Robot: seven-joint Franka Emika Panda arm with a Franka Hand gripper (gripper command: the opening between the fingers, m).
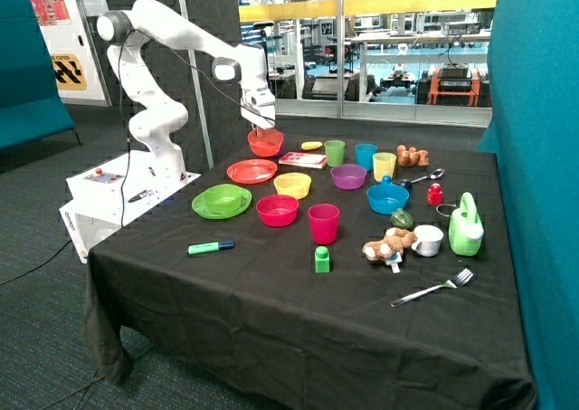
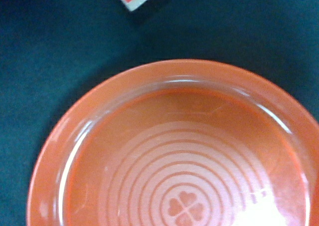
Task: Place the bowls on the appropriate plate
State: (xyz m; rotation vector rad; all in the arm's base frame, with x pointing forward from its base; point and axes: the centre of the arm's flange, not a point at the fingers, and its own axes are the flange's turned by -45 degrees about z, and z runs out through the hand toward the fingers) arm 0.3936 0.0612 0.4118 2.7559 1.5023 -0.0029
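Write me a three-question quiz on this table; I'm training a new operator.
1. True or false: the green bowl sits on the green plate.
2. The hand is at: A) the orange bowl; B) the pink cup; C) the marker.
3. Which plate holds nothing?
Key: 1 true; 2 A; 3 the orange plate.
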